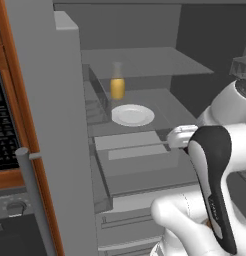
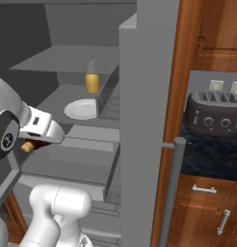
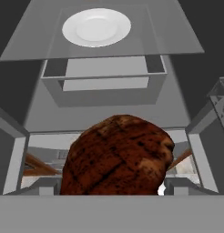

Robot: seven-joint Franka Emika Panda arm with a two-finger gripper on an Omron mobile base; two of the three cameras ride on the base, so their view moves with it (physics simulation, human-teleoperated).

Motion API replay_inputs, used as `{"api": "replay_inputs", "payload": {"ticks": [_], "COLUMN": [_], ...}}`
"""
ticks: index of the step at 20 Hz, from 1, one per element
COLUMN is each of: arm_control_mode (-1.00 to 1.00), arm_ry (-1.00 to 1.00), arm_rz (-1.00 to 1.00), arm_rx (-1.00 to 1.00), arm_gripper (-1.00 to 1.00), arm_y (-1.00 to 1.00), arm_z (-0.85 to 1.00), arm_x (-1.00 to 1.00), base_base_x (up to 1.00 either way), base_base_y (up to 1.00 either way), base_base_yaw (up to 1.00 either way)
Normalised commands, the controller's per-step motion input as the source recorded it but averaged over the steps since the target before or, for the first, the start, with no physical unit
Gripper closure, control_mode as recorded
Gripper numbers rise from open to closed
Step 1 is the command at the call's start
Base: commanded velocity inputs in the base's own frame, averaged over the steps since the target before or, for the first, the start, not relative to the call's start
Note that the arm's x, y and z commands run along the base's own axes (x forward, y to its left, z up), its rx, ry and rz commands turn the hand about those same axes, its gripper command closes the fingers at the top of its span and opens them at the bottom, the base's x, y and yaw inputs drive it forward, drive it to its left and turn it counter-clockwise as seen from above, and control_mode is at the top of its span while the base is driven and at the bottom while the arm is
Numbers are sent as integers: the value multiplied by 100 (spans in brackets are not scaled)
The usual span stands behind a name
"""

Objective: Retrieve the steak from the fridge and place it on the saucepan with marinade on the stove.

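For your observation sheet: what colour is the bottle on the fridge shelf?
Yellow-orange bottle, clearest in the left base view.

Steak (image 3: pixel 117 157): dark reddish-brown, crossed by darker sear lines. Plate (image 1: pixel 132 115): plain white. Bottle (image 1: pixel 117 86): yellow-orange body, pale translucent neck. Fridge (image 1: pixel 55 100): uniform grey door and shelves. Toaster (image 2: pixel 213 114): dark grey. Cabinets (image 2: pixel 207 34): reddish wood grain.

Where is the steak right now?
In the hand view the steak sits close at the bottom centre, between the pincer's fingertips, in front of the open fridge, below the shelf holding the white plate.
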Motion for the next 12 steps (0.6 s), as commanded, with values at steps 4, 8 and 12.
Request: {"api": "replay_inputs", "payload": {"ticks": [4,8,12], "arm_control_mode": [-100,-100,-100], "arm_ry": [10,6,0], "arm_rz": [0,0,0], "arm_rx": [0,0,0], "arm_gripper": [100,100,100], "arm_y": [0,0,0], "arm_z": [0,0,8], "arm_x": [-22,12,15], "base_base_x": [0,0,0], "base_base_y": [0,0,0], "base_base_yaw": [0,0,0]}}
